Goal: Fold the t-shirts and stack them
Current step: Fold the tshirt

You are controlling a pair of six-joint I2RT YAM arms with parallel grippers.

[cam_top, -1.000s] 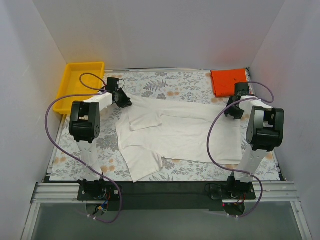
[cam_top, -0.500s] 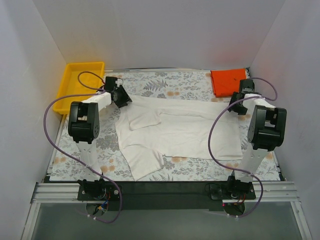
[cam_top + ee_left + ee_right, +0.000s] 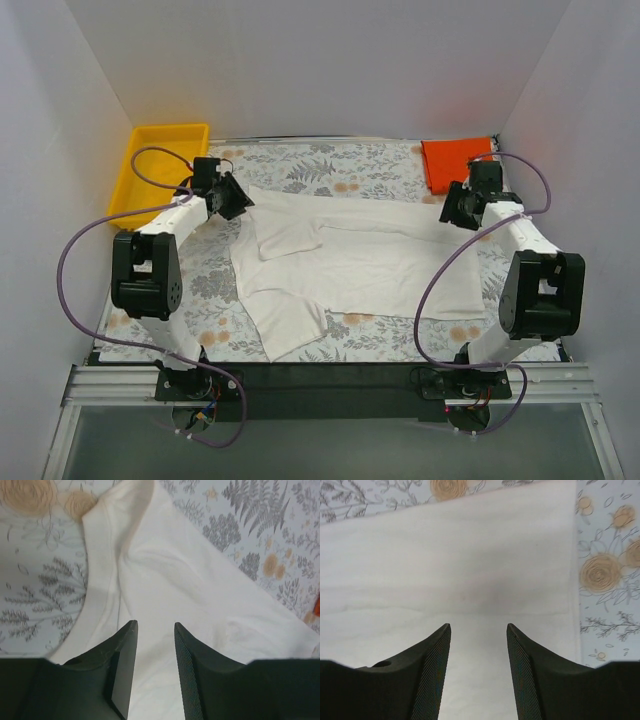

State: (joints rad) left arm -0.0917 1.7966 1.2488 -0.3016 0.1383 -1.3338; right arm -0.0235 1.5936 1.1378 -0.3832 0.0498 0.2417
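The white shirt [image 3: 350,262] lies flat and creased across the middle of the flowered table [image 3: 370,170]. Part of it is doubled over near its far left corner, and a lobe runs down toward the near edge. No print shows on the side facing up. The orange shirt [image 3: 455,163] is a small folded square at the far right corner, well apart from the white one.

The left gripper [image 3: 155,629] hangs over the white shirt's far left corner with its jaws parted by a narrow gap and nothing between them. In the left wrist view, cloth fills the space under the fingers, and a curved banded edge, perhaps a sleeve hem or the neckband, runs just to their left. The right gripper [image 3: 479,628] is over the shirt's far right corner, jaws spread and empty. The straight hem lies just to its right and bare table beyond; whether either set of tips touches the cloth is hard to tell.

The orange shirt sits just behind the right gripper. A yellow tray [image 3: 150,175] rests at the far left corner, near the left gripper. Purple cables [image 3: 95,225] loop beside both arms
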